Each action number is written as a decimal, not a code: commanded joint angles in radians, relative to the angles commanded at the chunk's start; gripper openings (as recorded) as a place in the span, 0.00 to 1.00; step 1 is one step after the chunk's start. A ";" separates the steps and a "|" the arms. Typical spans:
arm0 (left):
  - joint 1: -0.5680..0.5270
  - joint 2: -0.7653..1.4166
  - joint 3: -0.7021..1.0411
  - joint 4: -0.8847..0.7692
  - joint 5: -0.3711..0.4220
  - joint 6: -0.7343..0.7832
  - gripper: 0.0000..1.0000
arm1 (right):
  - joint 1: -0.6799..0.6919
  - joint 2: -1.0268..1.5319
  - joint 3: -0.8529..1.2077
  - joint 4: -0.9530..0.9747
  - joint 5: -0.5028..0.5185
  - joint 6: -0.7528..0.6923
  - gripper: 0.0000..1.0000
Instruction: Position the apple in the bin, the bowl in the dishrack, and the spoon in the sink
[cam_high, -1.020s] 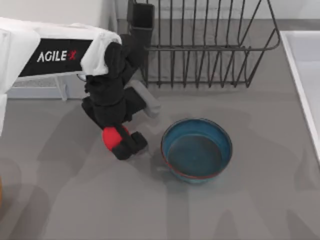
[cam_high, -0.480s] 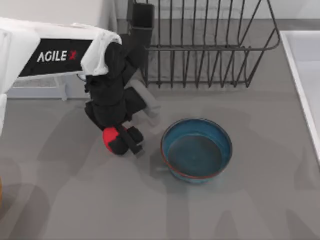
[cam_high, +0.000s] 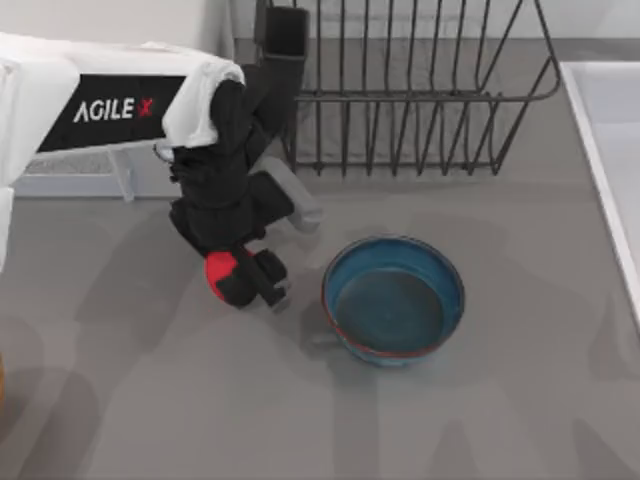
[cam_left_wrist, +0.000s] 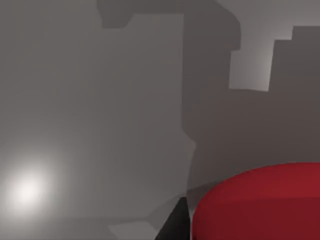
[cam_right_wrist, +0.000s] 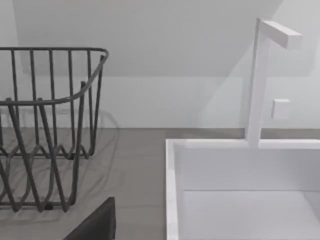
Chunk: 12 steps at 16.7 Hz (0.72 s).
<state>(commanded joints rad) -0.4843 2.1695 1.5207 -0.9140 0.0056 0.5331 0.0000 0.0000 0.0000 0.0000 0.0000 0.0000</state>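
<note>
Since a second ago the left gripper (cam_high: 243, 281) has drawn a little in toward the arm and tightened; its fingers now sit clenched around the apple (cam_high: 221, 269), left of the bowl (cam_high: 393, 298) on the table (cam_high: 150, 400). For this step I'd judge the grip should be confirmed firm before lifting, then raise straight up so the round fruit doesn't roll out, and carry it away from the bowl toward the bin. The left wrist view has the apple (cam_left_wrist: 260, 200) close below the camera. The dishrack (cam_high: 410, 90) stands behind the bowl, the sink (cam_high: 600, 130) to the bowl's right, leaving plenty of bare grey table around the bowl. I cannot tell the right gripper's state
</note>
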 joint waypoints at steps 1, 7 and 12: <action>-0.002 -0.006 0.021 -0.024 0.000 0.001 0.00 | 0.000 0.000 0.000 0.000 0.000 0.000 1.00; 0.000 -0.071 0.196 -0.280 -0.001 -0.005 0.00 | 0.000 0.000 0.000 0.000 0.000 0.000 1.00; 0.001 -0.096 0.239 -0.337 -0.001 -0.006 0.00 | 0.000 0.000 0.000 0.000 0.000 0.000 1.00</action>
<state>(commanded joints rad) -0.4837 2.0739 1.7597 -1.2514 0.0050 0.5268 0.0000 0.0000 0.0000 0.0000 0.0000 0.0000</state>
